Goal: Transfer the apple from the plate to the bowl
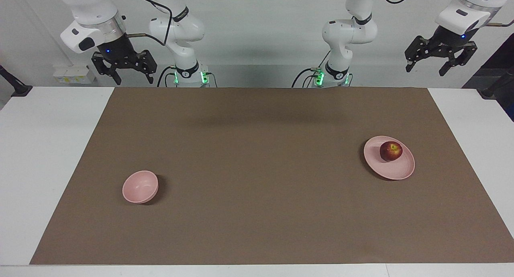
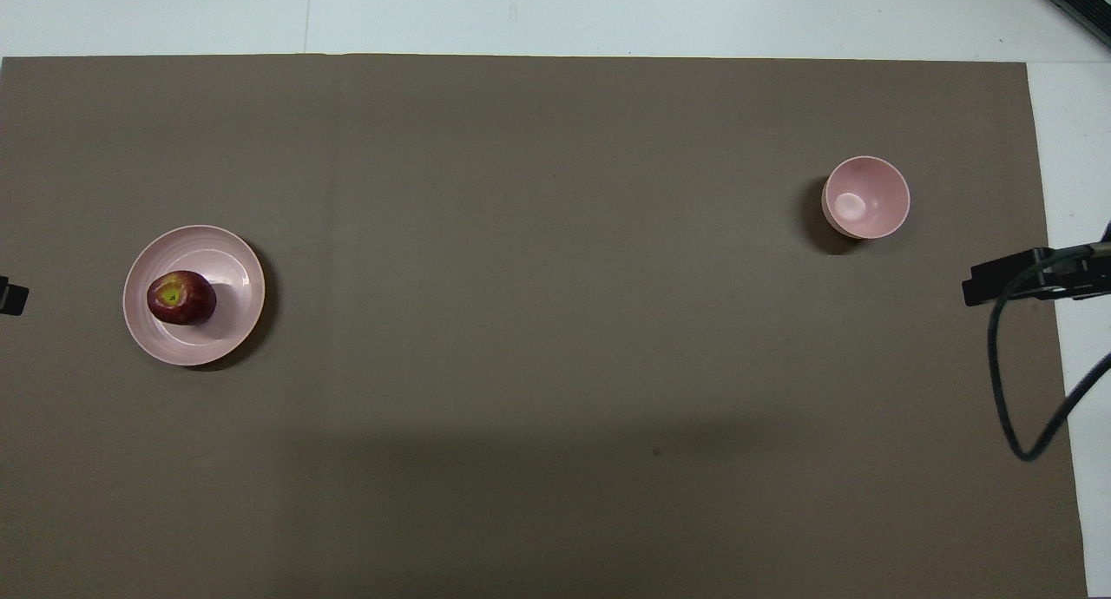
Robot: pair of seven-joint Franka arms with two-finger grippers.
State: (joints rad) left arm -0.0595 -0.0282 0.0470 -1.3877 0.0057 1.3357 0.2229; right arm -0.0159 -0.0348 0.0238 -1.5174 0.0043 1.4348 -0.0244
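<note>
The dark red apple (image 1: 391,151) (image 2: 180,298) sits on the pale pink plate (image 1: 395,170) (image 2: 230,269), toward the left arm's end of the table. The small pale pink bowl (image 1: 140,186) (image 2: 866,197) stands empty toward the right arm's end, a little farther from the robots than the plate. My left gripper (image 1: 425,68) is open and empty, raised high at the robots' edge of the table, well away from the plate. My right gripper (image 1: 134,80) is open and empty, raised at the robots' edge, well away from the bowl. Both arms wait.
A brown mat (image 1: 257,196) (image 2: 555,365) covers most of the white table (image 1: 48,156); plate and bowl stand on it. In the overhead view a black part of the right arm's hand with a cable (image 2: 1033,279) shows at the edge, beside the bowl.
</note>
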